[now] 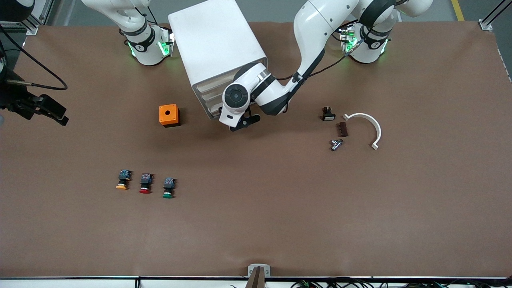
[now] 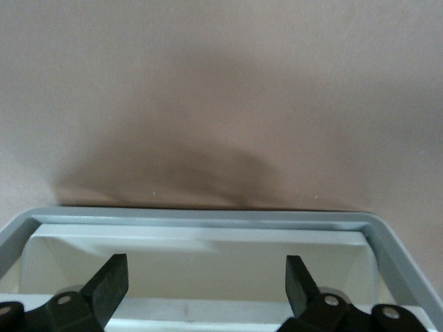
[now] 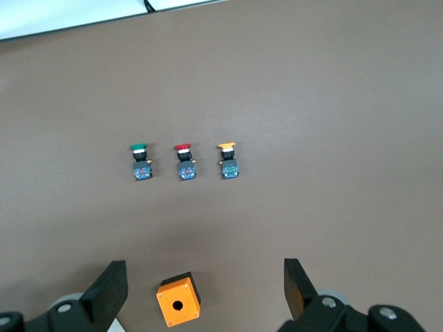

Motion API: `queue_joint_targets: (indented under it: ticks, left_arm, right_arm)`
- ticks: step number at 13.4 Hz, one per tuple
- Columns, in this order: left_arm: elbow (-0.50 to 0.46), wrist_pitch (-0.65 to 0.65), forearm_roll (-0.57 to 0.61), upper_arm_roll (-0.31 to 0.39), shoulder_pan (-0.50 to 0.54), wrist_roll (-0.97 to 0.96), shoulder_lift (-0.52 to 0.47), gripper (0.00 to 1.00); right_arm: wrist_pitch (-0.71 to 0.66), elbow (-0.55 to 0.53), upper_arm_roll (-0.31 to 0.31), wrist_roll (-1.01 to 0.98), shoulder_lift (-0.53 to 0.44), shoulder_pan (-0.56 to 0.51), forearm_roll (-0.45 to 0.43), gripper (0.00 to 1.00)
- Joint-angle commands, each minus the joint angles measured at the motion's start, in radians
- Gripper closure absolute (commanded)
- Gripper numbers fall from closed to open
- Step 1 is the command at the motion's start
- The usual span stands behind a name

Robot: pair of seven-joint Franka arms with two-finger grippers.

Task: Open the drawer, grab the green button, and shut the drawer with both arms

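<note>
slippage is the main risk: the left gripper (image 1: 245,122), jaws spread wide and holding nothing, sits at the front of the white cabinet (image 1: 216,48), and a poor catch on the drawer (image 2: 201,238) front could drag the whole cabinet. the drawer seen from the left wrist looks closed. the right gripper (image 3: 204,287) hangs wide open over the orange box (image 1: 168,115), while the button (image 1: 168,188) lies on the table (image 1: 280,220) nearer the front camera, beside the red-capped one (image 1: 145,183).

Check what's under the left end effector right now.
The left end effector, open, sits at the cabinet's drawer fronts. Under it the left wrist view shows the cabinet's grey frame and part of a closed drawer's pale, recessed front. The rest is covered by the fingers.
</note>
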Motion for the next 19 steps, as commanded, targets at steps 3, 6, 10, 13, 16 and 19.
queue_joint_targets:
  ticks: [3, 6, 10, 13, 16, 19]
  left_arm:
    - [-0.03, -0.009, -0.085, -0.006, -0.013, -0.025, -0.02, 0.0]
    - [-0.025, -0.031, -0.073, 0.003, 0.03, -0.072, -0.048, 0.0]
    - [-0.02, -0.206, 0.022, 0.007, 0.263, -0.063, -0.187, 0.0]
    - [-0.019, -0.315, 0.119, 0.007, 0.427, -0.06, -0.346, 0.0]
    - [-0.019, -0.406, 0.174, 0.008, 0.566, 0.058, -0.456, 0.0]
    - [-0.019, -0.46, 0.257, 0.007, 0.689, 0.263, -0.529, 0.0]
  right_arm:
    - [-0.006, -0.005, 0.017, -0.016, -0.028, -0.021, 0.022, 0.0]
    - [-0.015, 0.003, 0.023, -0.016, -0.027, -0.013, 0.017, 0.0]
    - [-0.017, 0.003, 0.029, -0.014, -0.028, -0.013, 0.02, 0.0]
    - [-0.017, 0.001, 0.026, -0.02, -0.034, -0.012, 0.017, 0.0]
    - [-0.021, 0.001, 0.024, -0.022, -0.036, -0.012, 0.016, 0.0]
    - [-0.037, 0.0, 0.021, -0.046, -0.039, -0.01, 0.025, 0.0]
